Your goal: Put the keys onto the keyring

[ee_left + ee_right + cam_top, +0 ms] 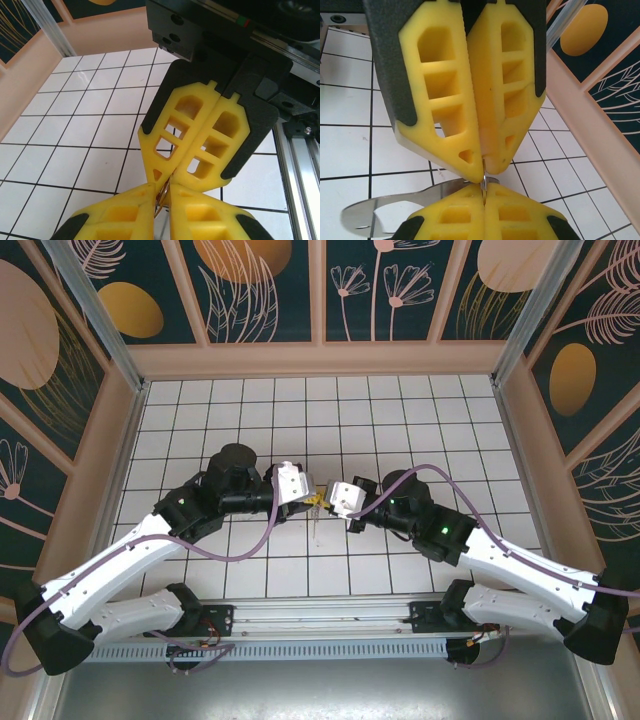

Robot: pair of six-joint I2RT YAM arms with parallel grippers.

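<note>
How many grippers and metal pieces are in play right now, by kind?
Grippers, left gripper and right gripper, only the right pinched shut: 2
Flat silvery keyring: 1
Edge-on thin metal loop, pinched at the right gripper's tips: 1
Total: 4

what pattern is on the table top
White table with a black grid, best in top external view.
</note>
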